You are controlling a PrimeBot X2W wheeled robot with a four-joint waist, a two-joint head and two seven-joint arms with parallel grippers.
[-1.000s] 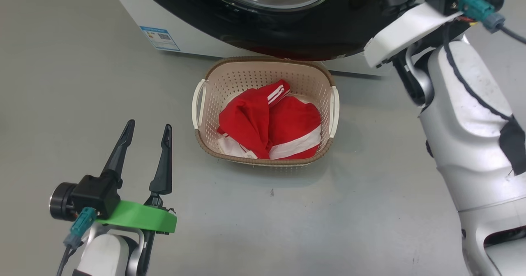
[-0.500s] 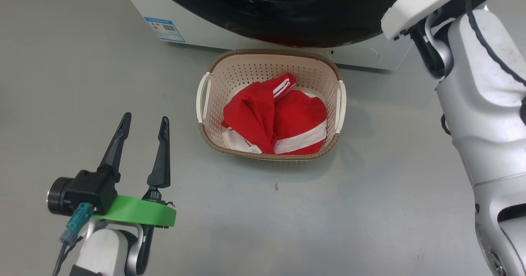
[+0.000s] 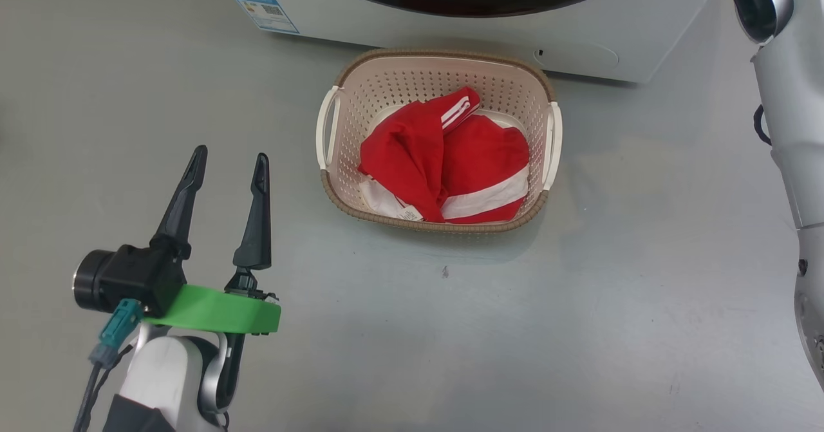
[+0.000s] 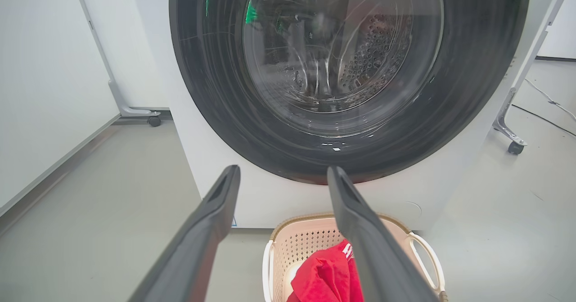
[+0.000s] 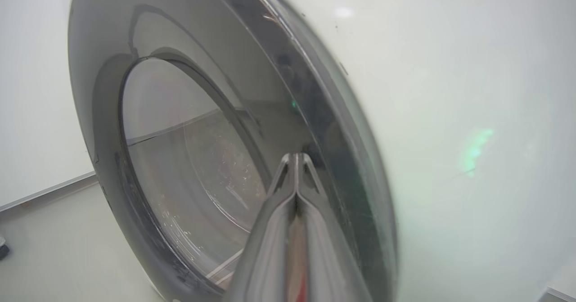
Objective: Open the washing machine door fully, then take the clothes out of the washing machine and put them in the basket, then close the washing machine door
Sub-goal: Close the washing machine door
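Glossy black is what my right gripper point(image 5: 294, 156) meets. Its two fingers are pressed together, empty, with the tips at or just off the rim of the door point(image 5: 112, 167); I cannot confirm contact. That slick curve is the risk, I think: a push from so narrow a point could skid off toward the white front of the washing machine point(image 3: 386, 33). A weak push might not shut the door properly, so it swings back out over the basket point(image 3: 444, 53).

My left gripper point(image 3: 230, 155) hangs spread wide, holding nothing. The basket sits ahead and to its right, with the clothes point(image 3: 444, 161) inside. The door looks flat against the machine and faces my left gripper. Being round, it has no long axis.
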